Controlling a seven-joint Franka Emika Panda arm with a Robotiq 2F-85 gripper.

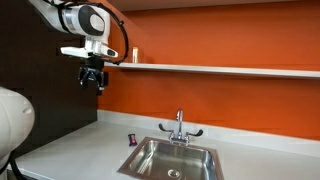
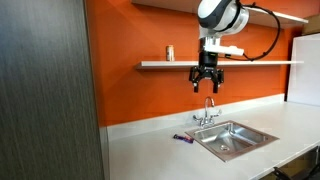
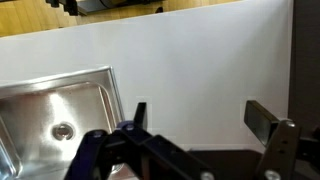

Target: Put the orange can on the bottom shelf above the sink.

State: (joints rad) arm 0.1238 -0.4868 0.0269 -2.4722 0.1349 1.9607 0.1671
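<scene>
Plainly in an exterior view, orange can (image 2: 170,53) on bottom shelf (image 2: 260,63); wrist view: sink (image 3: 35,105), hand (image 3: 196,108) wide, empty.

Small purple object (image 1: 131,138) on the white counter (image 1: 75,150)

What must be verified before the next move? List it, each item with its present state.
1. Orange can stands upright on the bottom shelf: ok.
2. Gripper is apart from the can, hanging below shelf level: ok.
3. Jaws open with nothing between them in the wrist view: ok.
4. Can sits well back from the shelf's front edge: cannot tell, too small.
5. Small dark object lies on the counter beside the sink, well below the gripper: ok.
</scene>
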